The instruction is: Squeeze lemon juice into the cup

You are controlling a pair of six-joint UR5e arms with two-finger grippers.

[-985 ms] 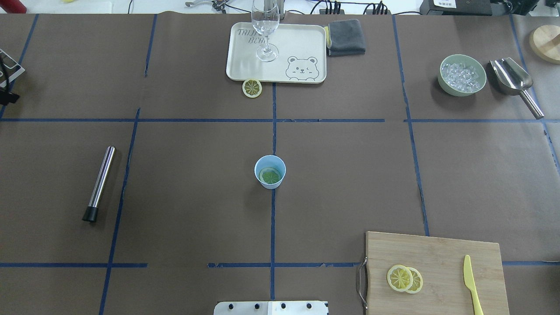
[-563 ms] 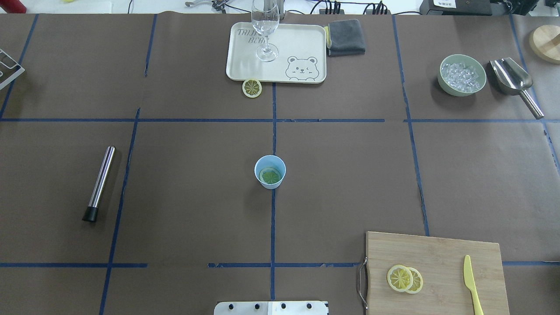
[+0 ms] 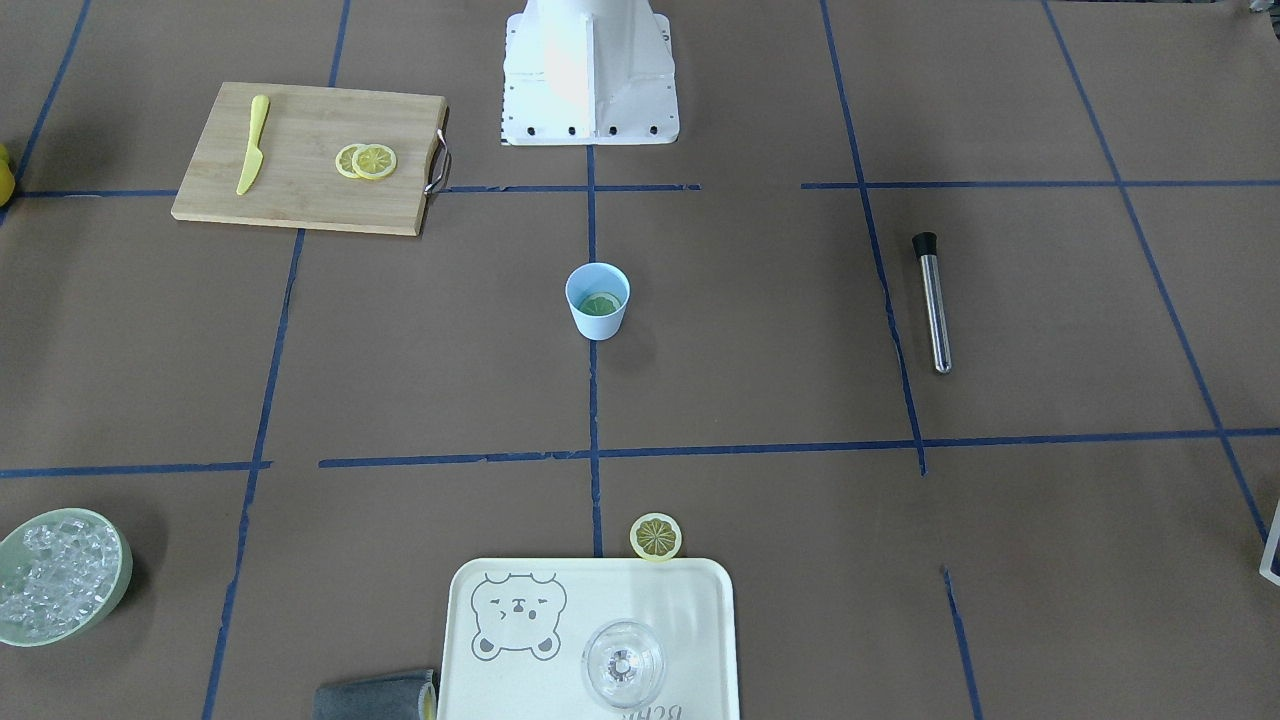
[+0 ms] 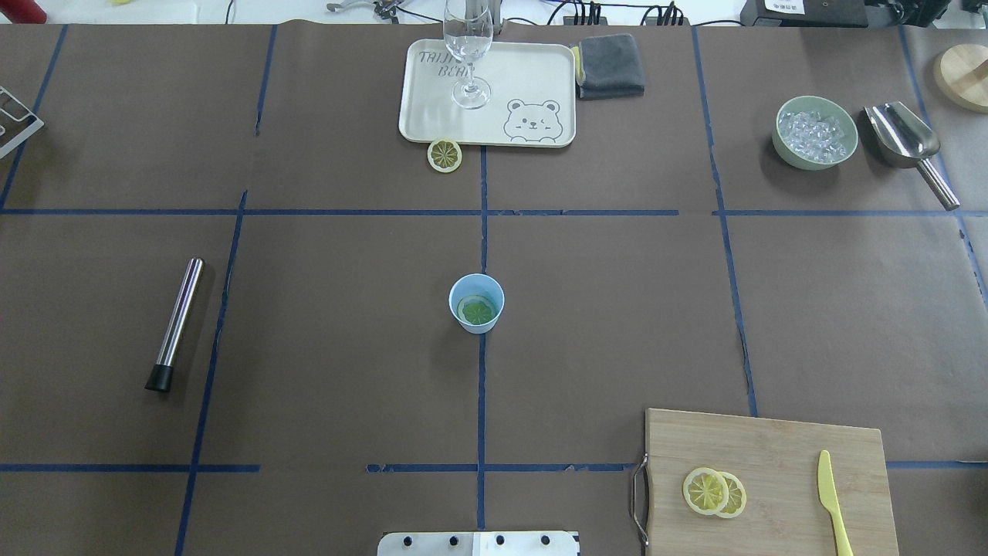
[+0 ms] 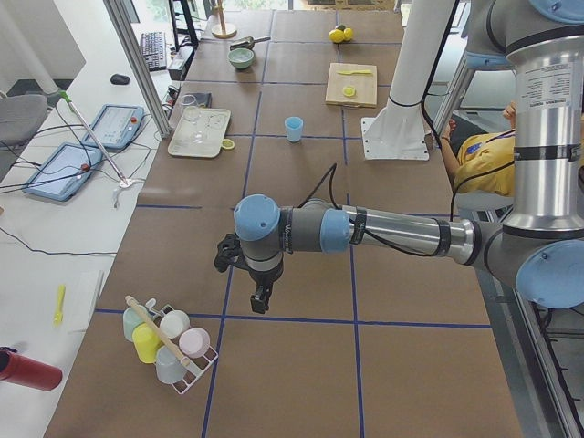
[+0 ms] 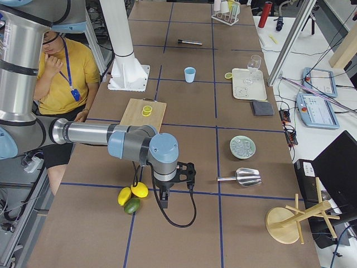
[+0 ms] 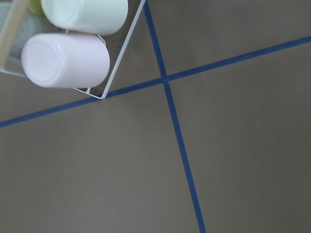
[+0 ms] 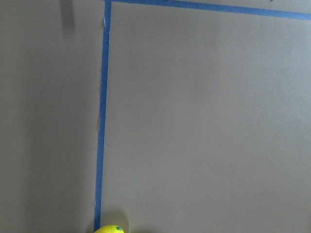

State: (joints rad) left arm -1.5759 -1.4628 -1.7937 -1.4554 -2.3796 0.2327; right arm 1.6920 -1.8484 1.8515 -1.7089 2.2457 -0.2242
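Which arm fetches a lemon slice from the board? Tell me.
Right, likely. The lemon slices lie on the board on the robot's right; the right end effector hangs off that end, the left end effector by the rack opposite.

My brown, blue-taped counter (image 4: 617, 324) carries a light-blue plastic cup (image 4: 476, 303) at centre, a cream bear-print tray (image 4: 532, 69), a bamboo cutting board (image 4: 772, 448) and a steel muddler rod (image 4: 179, 316).
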